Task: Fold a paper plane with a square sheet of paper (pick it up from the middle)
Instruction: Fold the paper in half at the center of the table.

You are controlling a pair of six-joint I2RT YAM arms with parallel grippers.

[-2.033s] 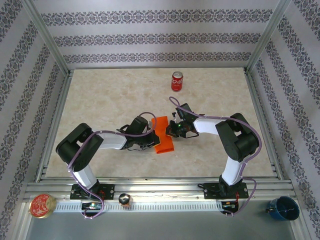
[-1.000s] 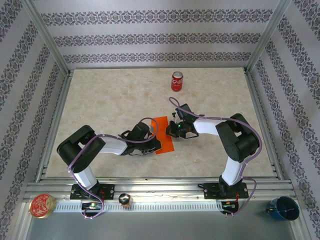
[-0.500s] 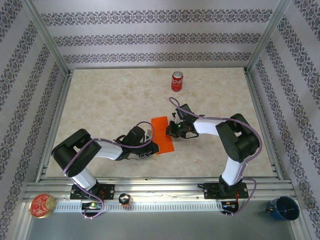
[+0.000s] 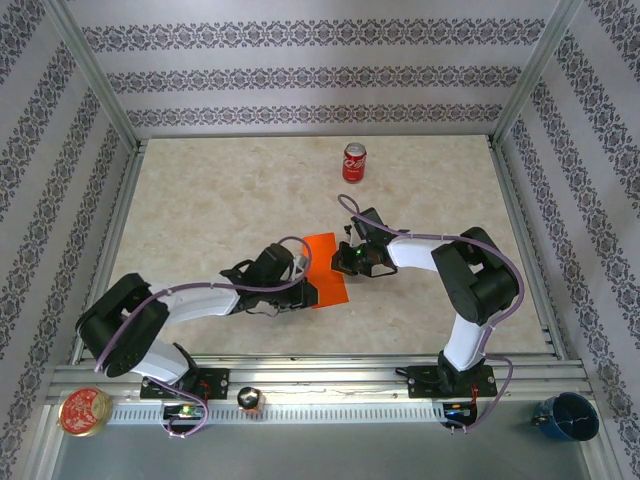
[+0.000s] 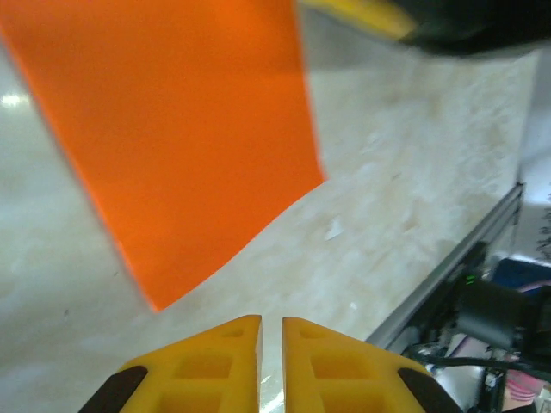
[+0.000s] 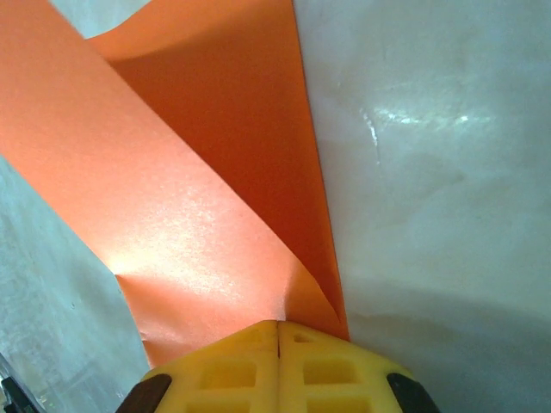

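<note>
The left jaws stand barely parted, a thin slit between them with nothing in it, while the right jaws are pressed together and pinch the paper's right edge. From the top camera, the orange paper (image 4: 327, 270) lies near the middle of the marble surface (image 4: 200, 200), a slanted strip running from far left to near right, set between the two arm ends. The left arm (image 4: 200, 298) reaches low across from the near left, and its tip sits at the paper's near left edge. The right arm (image 4: 440, 250) bends in from the right, its wrist just beside the paper's far right side. A red can (image 4: 354, 161) stands upright at the far side, well apart from the paper. On the near rail a round tin (image 4: 85, 412) sits at the left and a blue cup (image 4: 565, 415) at the right. In the left wrist camera, the yellow fingers (image 5: 215, 361) show at the bottom with their slim gap, and the paper (image 5: 189, 146) spreads beyond their tips, its closest corner near them but apart from them. Pale surface (image 5: 413, 198) lies to the right of it. In the right wrist camera, the yellow fingers (image 6: 232, 361) meet along a single line, and the paper (image 6: 172, 189) is doubled over. Its upper layer curves across the lower one, and both run down into the closed tips. Bare surface (image 6: 430, 172) lies to the right of the paper.
</note>
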